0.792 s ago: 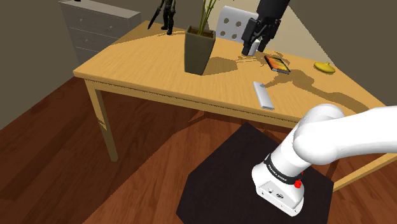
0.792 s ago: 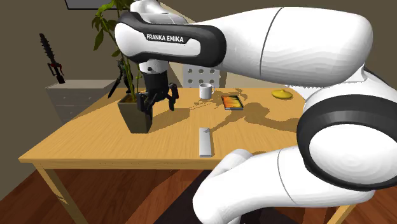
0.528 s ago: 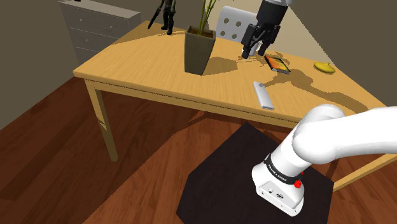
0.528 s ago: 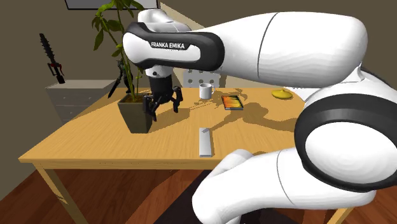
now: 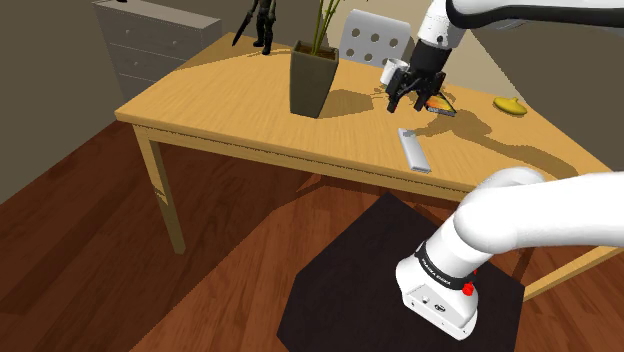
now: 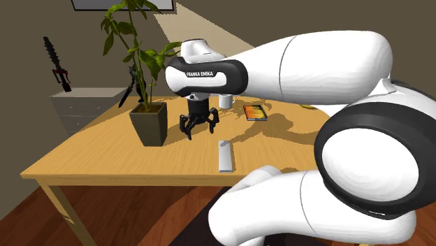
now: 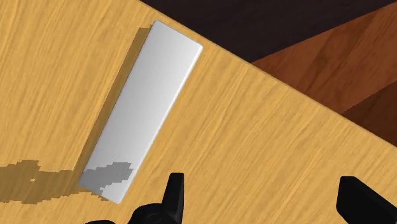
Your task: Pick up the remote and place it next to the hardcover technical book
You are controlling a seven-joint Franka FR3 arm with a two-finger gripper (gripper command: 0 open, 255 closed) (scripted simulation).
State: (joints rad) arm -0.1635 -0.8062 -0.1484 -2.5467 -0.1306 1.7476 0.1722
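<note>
The black claw [image 6: 199, 128] hangs open over the table [image 6: 91, 157]. Its two fingers [image 7: 173, 194] are spread apart with bare wood between them and nothing in their grasp. Just beside one finger lies the remote [image 7: 143, 108], a plain pale grey slab. It rests flat on the wood near the table's front edge, untouched, with a shadow across the end nearer the claw. In the second exterior view the claw is between the plant pot [image 6: 150, 124] and the remote. Farther back lies the book [image 6: 256, 112], orange-covered, its title too small to read. It is well apart from the remote, with a white mug [image 6: 225, 100] near it. The arm [image 6: 314, 70] above the claw carries "FRANKA EMIKA" in white letters on a dark joint.
</note>
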